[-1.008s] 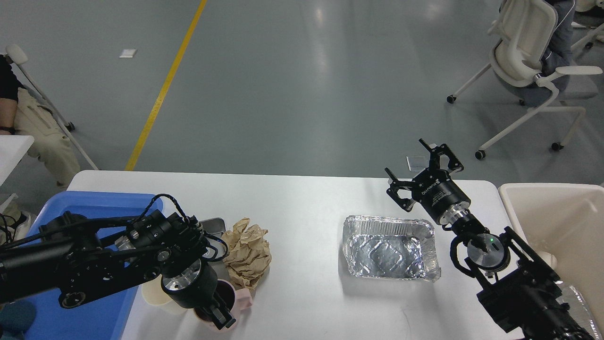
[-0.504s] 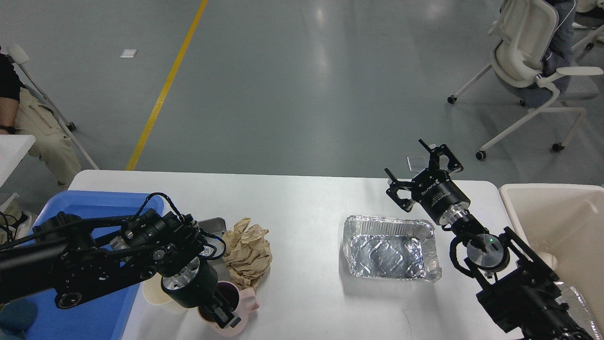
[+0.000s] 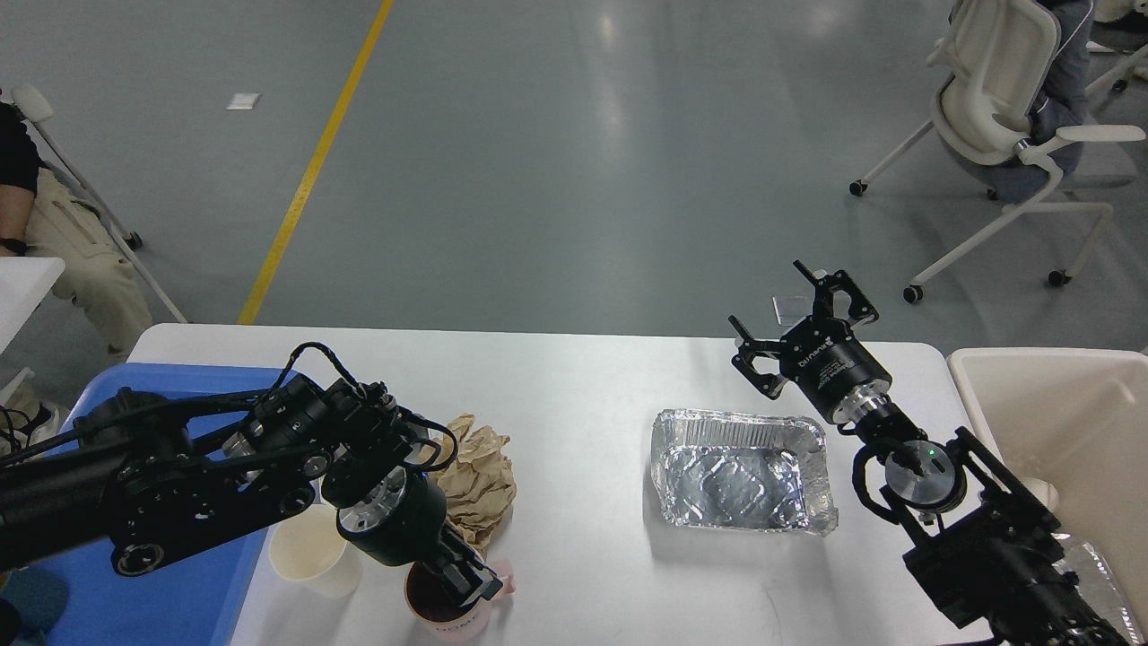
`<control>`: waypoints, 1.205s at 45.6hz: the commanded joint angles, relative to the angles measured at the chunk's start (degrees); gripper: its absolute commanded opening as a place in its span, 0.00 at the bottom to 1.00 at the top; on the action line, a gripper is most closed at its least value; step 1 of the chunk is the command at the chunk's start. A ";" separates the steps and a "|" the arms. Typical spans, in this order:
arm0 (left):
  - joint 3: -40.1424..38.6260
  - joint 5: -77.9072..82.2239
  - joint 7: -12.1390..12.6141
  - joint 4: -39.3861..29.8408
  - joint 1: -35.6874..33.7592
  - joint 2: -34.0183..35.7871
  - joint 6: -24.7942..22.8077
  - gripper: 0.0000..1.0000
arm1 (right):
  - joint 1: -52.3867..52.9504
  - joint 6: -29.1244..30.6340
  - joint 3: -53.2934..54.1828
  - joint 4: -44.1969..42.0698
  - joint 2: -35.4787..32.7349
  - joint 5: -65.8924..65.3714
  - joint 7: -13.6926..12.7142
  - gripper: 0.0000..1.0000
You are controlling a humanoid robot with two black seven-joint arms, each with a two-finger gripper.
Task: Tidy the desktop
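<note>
The white desktop (image 3: 583,395) fills the lower half of the head view. My left gripper (image 3: 466,581) is near the front edge, shut on the rim of a pink cup (image 3: 444,617) with a dark inside. A cream paper cup (image 3: 307,558) stands to its left. Crumpled brown paper (image 3: 477,474) lies just behind the gripper. A silver foil tray (image 3: 740,471) sits empty right of centre. My right gripper (image 3: 789,321) is open and empty above the desktop's far edge, behind the foil tray.
A blue plastic tray (image 3: 193,603) lies at the left end, partly under my left arm. A cream-coloured bin (image 3: 1058,413) stands at the right end. An office chair (image 3: 1004,117) and a seated person (image 3: 54,233) are on the floor beyond.
My left gripper has moved right and toward the front edge with the pink cup, uncovering the cream paper cup. The right arm has barely moved.
</note>
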 commanded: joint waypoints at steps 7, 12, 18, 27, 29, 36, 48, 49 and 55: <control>0.48 0.09 0.00 -0.31 0.70 0.12 -0.36 0.00 | -0.34 -0.01 0.00 0.16 -0.35 0.09 0.00 1.00; 0.48 0.09 0.00 -0.49 0.70 0.82 -0.36 0.00 | -0.08 -0.01 0.00 0.08 -0.27 0.09 0.00 1.00; 0.40 0.09 0.00 -0.58 0.62 1.79 -0.36 0.00 | 0.27 -0.01 0.00 0.08 -0.09 0.00 0.00 1.00; -3.11 -0.96 0.79 -0.58 1.23 5.22 0.16 0.36 | 0.18 -0.01 -0.17 -0.01 -0.09 0.00 0.00 1.00; -4.69 -1.49 0.79 -0.49 2.02 6.27 0.43 0.44 | 0.27 -0.01 -0.52 -0.01 -0.09 0.00 0.00 1.00; -15.67 -5.35 1.41 -0.31 6.06 8.47 0.60 0.67 | 0.18 -0.01 -0.79 -0.01 -0.27 -0.09 0.00 1.00; -40.19 -7.99 4.92 -0.05 19.85 8.03 11.13 0.78 | -0.08 -0.01 -1.14 -0.01 -0.53 -0.17 0.00 1.00; -41.43 -7.99 5.36 -0.05 20.91 8.03 13.76 0.78 | -0.08 -0.01 -1.14 -0.01 -0.62 -0.17 0.00 1.00; -46.01 -8.26 9.49 -0.05 26.54 7.94 29.67 0.78 | -0.26 -0.01 -1.14 -0.01 -0.71 -0.17 0.00 1.00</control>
